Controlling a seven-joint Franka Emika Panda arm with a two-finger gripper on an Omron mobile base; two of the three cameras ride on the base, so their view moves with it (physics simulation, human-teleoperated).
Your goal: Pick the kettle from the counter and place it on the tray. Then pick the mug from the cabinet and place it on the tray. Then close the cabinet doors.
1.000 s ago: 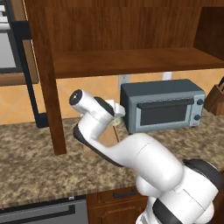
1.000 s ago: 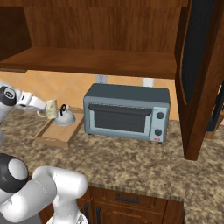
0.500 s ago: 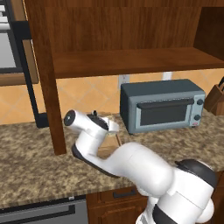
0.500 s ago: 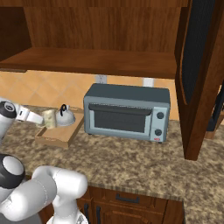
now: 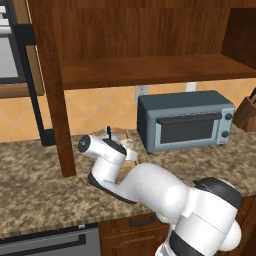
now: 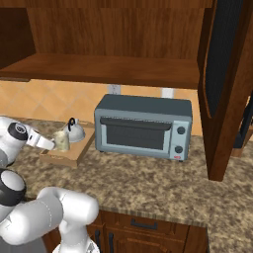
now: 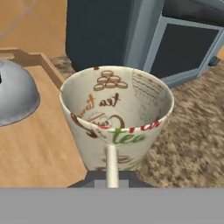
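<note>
A blue-grey toaster oven (image 6: 143,126) stood against the tan tiled wall (image 6: 44,101), a wall outlet (image 6: 114,89) above it; a knife block (image 5: 247,113) stood nearby.

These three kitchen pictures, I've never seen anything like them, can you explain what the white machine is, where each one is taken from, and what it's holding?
The white machine is a robot arm on a base that can drive. Two pictures come from cameras on that base, looking over the arm from behind, one from its left and one from its right. The third comes from a camera on the hand, looking along the gripper. On the speckled counter sit a grey toaster oven and a wooden tray. A silvery kettle already stands on the tray. The gripper is shut on a cream mug, held by its handle at the tray's near edge. Above, the cabinet is open, with both doors swung out.
</note>
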